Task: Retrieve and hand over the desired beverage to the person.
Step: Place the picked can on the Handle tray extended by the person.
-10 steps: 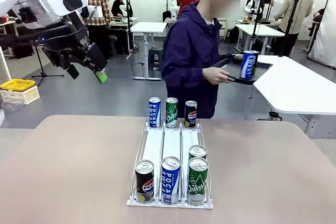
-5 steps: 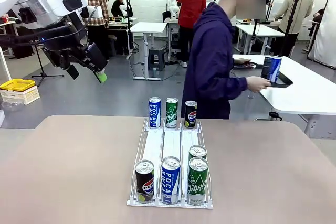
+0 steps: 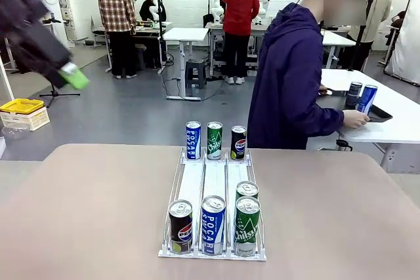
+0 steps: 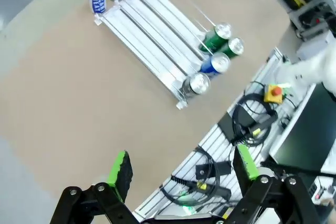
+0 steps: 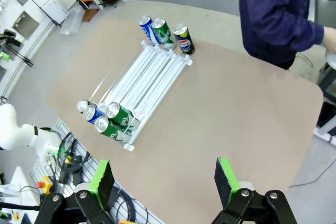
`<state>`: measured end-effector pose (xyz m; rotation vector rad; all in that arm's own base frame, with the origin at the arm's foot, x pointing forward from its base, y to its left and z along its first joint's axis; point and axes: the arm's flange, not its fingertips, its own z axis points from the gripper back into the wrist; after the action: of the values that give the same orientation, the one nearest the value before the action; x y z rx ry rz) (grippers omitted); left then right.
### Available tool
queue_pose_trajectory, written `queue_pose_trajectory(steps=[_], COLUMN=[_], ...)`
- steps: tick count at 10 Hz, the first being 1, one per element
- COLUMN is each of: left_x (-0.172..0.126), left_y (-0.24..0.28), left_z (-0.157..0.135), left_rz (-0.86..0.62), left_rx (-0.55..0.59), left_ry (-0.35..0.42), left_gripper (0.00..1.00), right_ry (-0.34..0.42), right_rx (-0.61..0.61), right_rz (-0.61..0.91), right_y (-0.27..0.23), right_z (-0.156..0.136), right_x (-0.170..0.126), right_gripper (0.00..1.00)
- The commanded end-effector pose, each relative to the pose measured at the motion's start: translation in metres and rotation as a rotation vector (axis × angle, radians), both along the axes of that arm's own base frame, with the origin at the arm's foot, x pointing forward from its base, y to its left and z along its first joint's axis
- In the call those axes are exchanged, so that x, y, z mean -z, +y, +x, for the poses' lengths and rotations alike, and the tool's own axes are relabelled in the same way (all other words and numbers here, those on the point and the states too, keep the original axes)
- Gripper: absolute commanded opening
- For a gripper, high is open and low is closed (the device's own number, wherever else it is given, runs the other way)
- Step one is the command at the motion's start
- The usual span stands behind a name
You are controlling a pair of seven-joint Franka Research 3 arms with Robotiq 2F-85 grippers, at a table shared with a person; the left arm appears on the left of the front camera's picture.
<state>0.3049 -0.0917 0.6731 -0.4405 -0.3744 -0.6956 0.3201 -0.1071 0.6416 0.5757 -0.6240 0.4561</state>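
Front view: The rack (image 3: 213, 191) sits mid-table with three lanes. At its near end stand a Pepsi can (image 3: 180, 227), a Pocari can (image 3: 213, 225) and a Chilsung can (image 3: 247, 227), with one more green can (image 3: 247, 191) just behind the Chilsung. Three further cans (image 3: 214, 140) stand in a row on the table at the rack's far end. The person (image 3: 295, 86) stands at the far side, turned away toward a side table (image 3: 394, 119), one hand (image 3: 355, 119) at a tray carrying two cans. The left gripper (image 3: 71, 77) appears blurred at upper left, high above the table; its jaws cannot be read here.

Left wrist view: The fingers (image 4: 122, 170) stand wide apart with nothing between them. The rack lies well below and ahead.

Right wrist view: The right gripper (image 5: 163, 182) is spread wide and empty, high over the table, with the rack and person in sight.

Handling: Which beverage is wanted cannot be told. A full can is likely moderately heavy, rigid but thin-walled, smooth and slippery. Grip mid-body across the diameter with moderate force, then lift straight up clear of the lane wires, as neighbouring cans stand close
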Motion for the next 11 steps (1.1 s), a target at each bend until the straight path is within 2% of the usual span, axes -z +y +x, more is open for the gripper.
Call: queue_pose_trajectory(steps=[1,4,7,10,11], left_x=[-0.009,-0.027,-0.014,-0.002,-0.015], left_y=[0.038,0.082,0.102,0.114,0.11], left_z=[-0.009,-0.028,-0.024,-0.012,-0.019], left_rz=[-0.044,-0.097,-0.21,-0.235,-0.202], left_rx=[-0.005,-0.033,-0.09,-0.062,-0.109], left_ry=[-0.047,-0.088,-0.188,-0.108,-0.139], left_gripper=[1.0,1.0,1.0,1.0,1.0], right_ry=[-0.008,-0.008,-0.008,-0.008,-0.008], right_rx=[-0.018,-0.018,-0.018,-0.018,-0.018], right_rz=[0.022,0.022,0.022,0.022,0.022], right_y=[0.0,0.0,0.0,0.0,0.0], right_z=[0.002,0.002,0.002,0.002,0.002], right_x=[0.0,0.0,0.0,0.0,0.0], right_gripper=[1.0,1.0,1.0,1.0,1.0])
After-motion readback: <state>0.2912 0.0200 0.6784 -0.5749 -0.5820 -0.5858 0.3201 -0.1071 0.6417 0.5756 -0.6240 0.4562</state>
